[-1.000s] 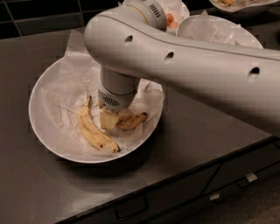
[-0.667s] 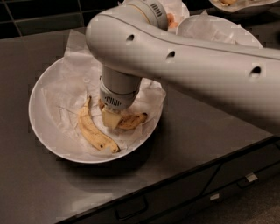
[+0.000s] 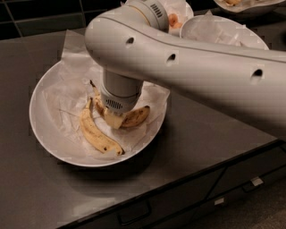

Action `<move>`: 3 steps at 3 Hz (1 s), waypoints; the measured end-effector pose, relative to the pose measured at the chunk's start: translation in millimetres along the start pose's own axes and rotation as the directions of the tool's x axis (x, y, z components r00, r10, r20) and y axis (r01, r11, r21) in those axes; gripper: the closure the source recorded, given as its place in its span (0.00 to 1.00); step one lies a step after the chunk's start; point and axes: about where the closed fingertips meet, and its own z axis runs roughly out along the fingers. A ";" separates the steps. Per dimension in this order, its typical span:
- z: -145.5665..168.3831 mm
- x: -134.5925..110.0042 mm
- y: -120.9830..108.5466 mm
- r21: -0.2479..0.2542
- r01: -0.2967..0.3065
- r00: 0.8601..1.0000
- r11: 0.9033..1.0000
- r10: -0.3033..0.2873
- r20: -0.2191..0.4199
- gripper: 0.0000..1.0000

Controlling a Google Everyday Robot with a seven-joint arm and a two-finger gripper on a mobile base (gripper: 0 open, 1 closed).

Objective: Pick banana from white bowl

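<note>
The white bowl [image 3: 41, 129] is wide and shallow, lined with crumpled white paper, and stands on the dark counter at the left. In it lies the curved, brown-spotted banana [image 3: 137, 117], its dark stem pointing up-left and its middle hidden under my wrist. My gripper [image 3: 113, 120] points straight down into the bowl, right on the middle of this banana. The big grey arm covers the gripper from above. A paler, straighter banana [image 3: 96, 134] lies just left of it in the same bowl.
A dark counter [image 3: 210, 134] carries the bowl, with its front edge and drawers [image 3: 232, 192] below right. Behind the arm stand a bowl of orange balls [image 3: 175, 19], a paper-lined white bowl [image 3: 223, 30] and another dish [image 3: 250, 5] at top right.
</note>
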 end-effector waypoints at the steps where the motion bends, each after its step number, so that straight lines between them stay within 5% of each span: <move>1: 0.0 0.0 0.0 0.000 0.000 1.000 1.000 0.000 0.000 1.00; 2: -16.6 -1.6 -0.1 0.000 0.016 0.998 1.000 -0.016 0.066 1.00; 3: -45.4 1.6 -7.5 -0.002 0.016 0.978 1.000 -0.016 0.210 1.00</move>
